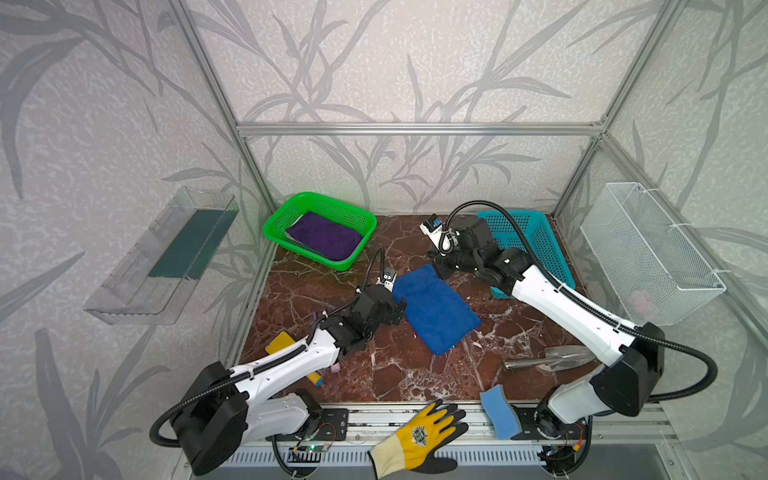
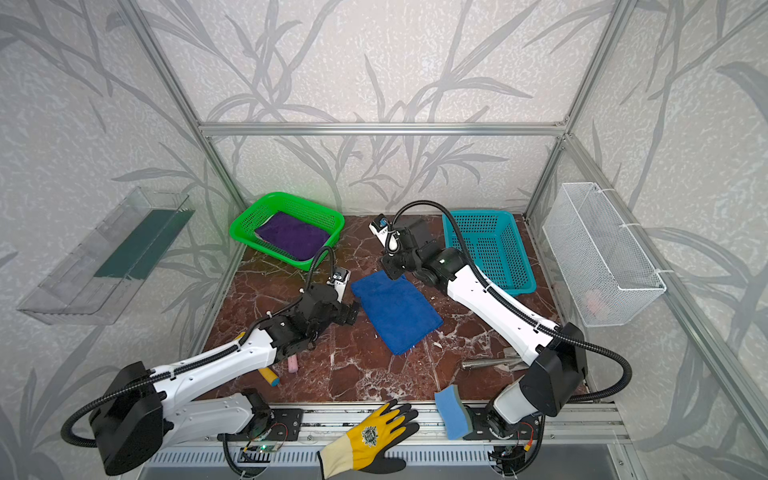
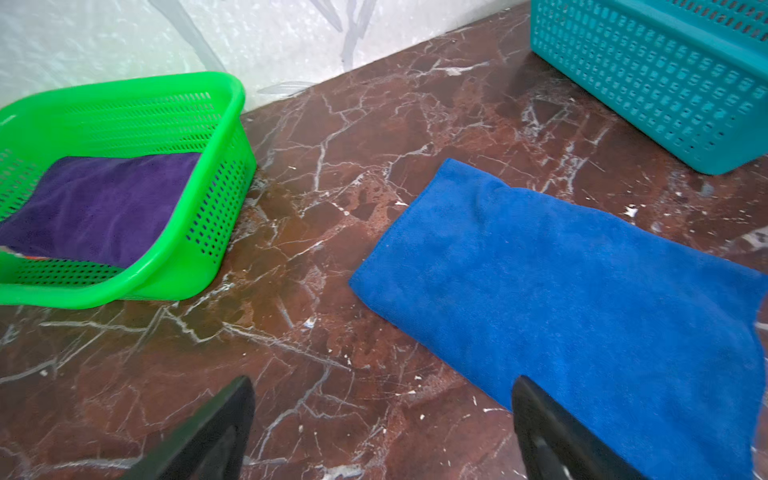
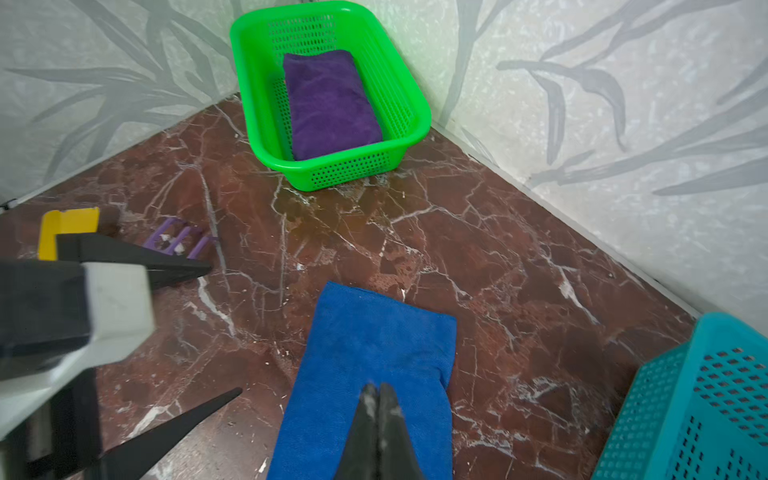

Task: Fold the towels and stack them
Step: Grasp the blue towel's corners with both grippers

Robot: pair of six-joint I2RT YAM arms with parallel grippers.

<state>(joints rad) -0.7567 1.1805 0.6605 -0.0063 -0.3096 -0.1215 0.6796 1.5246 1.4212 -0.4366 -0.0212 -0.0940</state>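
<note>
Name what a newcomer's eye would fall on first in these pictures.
The royal blue towel lies in the middle of the dark red marbled table, with the open left gripper beside its left edge and the shut right gripper over its far corner. Behind it to the left, the bright green basket holds the folded purple towel. A yellow and black glove lies at the very front.

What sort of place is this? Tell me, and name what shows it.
Probably a robot test cell, not a home: an aluminium frame with wallpapered panels, a left arm and right arm mounted on a front rail, and a marble-look tabletop.
</note>
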